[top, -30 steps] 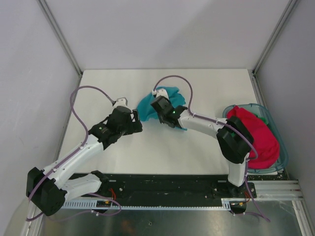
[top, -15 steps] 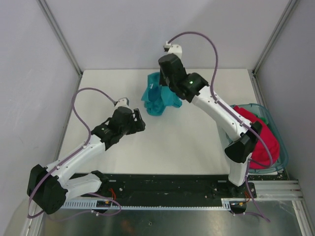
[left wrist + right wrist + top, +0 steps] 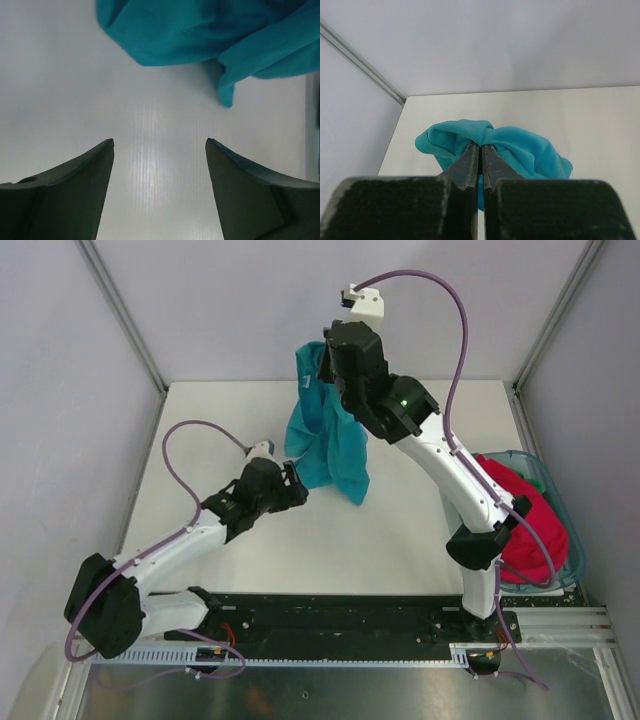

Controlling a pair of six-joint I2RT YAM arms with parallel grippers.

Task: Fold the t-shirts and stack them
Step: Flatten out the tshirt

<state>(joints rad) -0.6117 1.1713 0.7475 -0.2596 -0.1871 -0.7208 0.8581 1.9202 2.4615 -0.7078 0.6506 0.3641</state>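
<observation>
My right gripper [image 3: 318, 362] is raised high over the back of the table and shut on the teal-blue t-shirt [image 3: 325, 445], which hangs down from it in a long bunch. In the right wrist view the closed gripper [image 3: 481, 145] pinches a fold of the teal-blue t-shirt [image 3: 520, 145]. My left gripper [image 3: 297, 487] is open and empty, low over the table just left of the shirt's hanging lower edge. The left wrist view shows the gripper [image 3: 160, 145] apart from the teal cloth [image 3: 200, 30] ahead of it. The magenta-red t-shirt [image 3: 520, 515] lies heaped in the basket at right.
A translucent teal plastic basket [image 3: 566, 521] sits at the table's right edge holding the red shirt, with a bit of green cloth [image 3: 538, 483] at its far side. Grey walls and metal rails enclose the white table [image 3: 400, 540].
My right gripper has lifted the teal-blue t-shirt from the table up and toward the back, so it now hangs. My left gripper has shifted slightly right toward the shirt.
</observation>
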